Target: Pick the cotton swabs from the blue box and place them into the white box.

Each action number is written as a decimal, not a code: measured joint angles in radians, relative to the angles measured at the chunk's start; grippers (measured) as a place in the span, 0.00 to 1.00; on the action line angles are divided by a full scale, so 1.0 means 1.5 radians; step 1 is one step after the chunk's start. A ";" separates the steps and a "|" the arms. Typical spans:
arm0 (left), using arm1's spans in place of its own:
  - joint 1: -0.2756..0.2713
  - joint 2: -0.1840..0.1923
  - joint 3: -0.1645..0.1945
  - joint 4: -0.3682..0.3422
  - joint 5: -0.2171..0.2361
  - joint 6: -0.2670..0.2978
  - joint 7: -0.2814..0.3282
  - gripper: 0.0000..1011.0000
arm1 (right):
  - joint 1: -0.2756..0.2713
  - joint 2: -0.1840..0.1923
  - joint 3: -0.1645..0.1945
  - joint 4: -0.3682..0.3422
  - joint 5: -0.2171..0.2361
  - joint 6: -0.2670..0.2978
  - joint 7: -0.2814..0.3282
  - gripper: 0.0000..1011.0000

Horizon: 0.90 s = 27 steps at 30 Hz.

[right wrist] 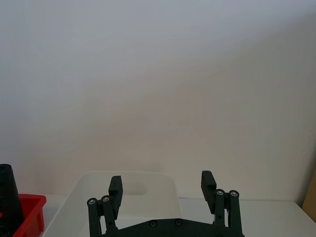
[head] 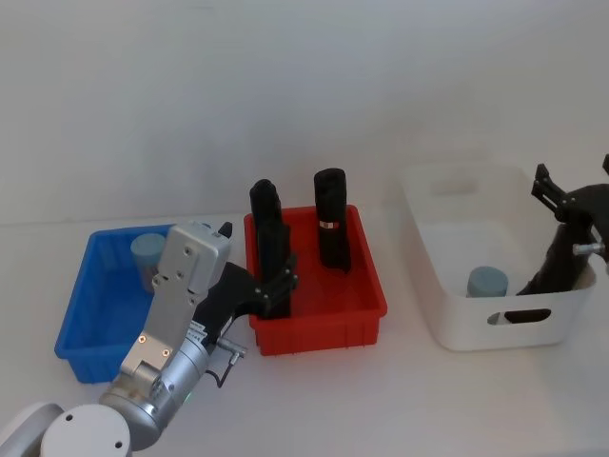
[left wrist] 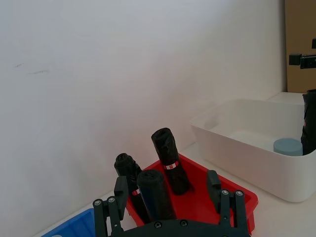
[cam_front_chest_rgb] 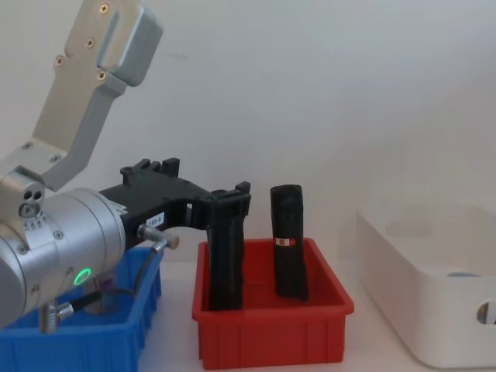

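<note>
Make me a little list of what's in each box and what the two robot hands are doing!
blue box: one cotton swab jar
white box: one cotton swab jar, one black roll
red box: three tall black rolls
left gripper: open, empty, between blue and red boxes
right gripper: open, empty, at the white box's right side

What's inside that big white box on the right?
One cotton swab jar with a pale blue lid stands in the white box, near its front wall. The right tool hangs open above the box's right side, and a black roll stands in that corner.
</note>
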 joint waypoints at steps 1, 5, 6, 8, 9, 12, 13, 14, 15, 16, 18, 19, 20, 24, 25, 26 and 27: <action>0.000 0.000 0.000 0.000 0.000 0.000 0.000 0.99 | 0.000 0.000 0.000 0.000 0.000 -0.001 0.001 0.99; 0.000 0.000 0.000 0.000 0.000 0.000 0.000 0.99 | 0.001 0.000 0.000 0.002 0.000 -0.003 0.002 0.99; 0.000 0.000 0.000 0.000 0.000 0.000 0.000 0.99 | 0.002 -0.001 0.000 0.003 0.000 -0.004 0.003 0.99; 0.000 0.000 0.000 0.000 0.000 0.000 0.000 0.99 | 0.002 -0.001 0.000 0.003 0.001 -0.005 0.004 0.99; 0.000 0.000 0.000 0.000 0.000 0.000 0.000 0.99 | 0.002 -0.001 0.000 0.003 0.001 -0.005 0.004 0.99; 0.000 0.000 0.000 0.000 0.000 0.000 0.000 0.99 | 0.002 -0.001 0.000 0.004 0.001 -0.006 0.005 0.99; 0.000 0.000 0.000 0.000 0.000 0.000 0.000 0.99 | 0.002 -0.001 0.000 0.004 0.001 -0.007 0.005 0.99; 0.000 0.000 0.000 0.000 0.000 0.000 0.000 0.99 | 0.002 -0.001 0.000 0.004 0.001 -0.007 0.006 0.99; 0.000 0.000 0.000 0.000 0.000 0.000 0.000 0.99 | 0.003 -0.001 0.000 0.004 0.001 -0.007 0.006 0.99; 0.000 0.000 0.000 0.000 0.000 0.000 0.000 0.99 | 0.003 -0.001 0.000 0.005 0.001 -0.008 0.006 0.99; 0.000 0.000 0.000 0.000 0.000 0.000 0.000 0.99 | 0.003 -0.001 0.000 0.005 0.001 -0.008 0.006 0.99; 0.000 0.000 0.000 0.000 0.000 0.000 0.000 0.99 | 0.003 -0.001 0.000 0.005 0.001 -0.008 0.006 0.99; 0.000 0.000 0.000 0.000 0.000 0.000 0.000 0.99 | 0.003 -0.001 0.000 0.005 0.001 -0.008 0.006 0.99; 0.000 0.000 0.000 0.000 0.000 0.000 0.000 0.99 | 0.003 -0.002 0.000 0.005 0.001 -0.009 0.007 0.99; 0.000 0.000 0.000 0.000 0.000 0.000 0.000 0.99 | 0.003 -0.002 0.000 0.005 0.001 -0.009 0.007 0.99; 0.000 0.000 0.000 0.000 0.000 0.000 0.000 0.99 | 0.003 -0.002 0.000 0.005 0.001 -0.009 0.007 0.99; 0.000 0.000 0.000 0.000 0.000 0.000 0.000 0.99 | 0.003 -0.002 0.000 0.005 0.001 -0.009 0.007 0.99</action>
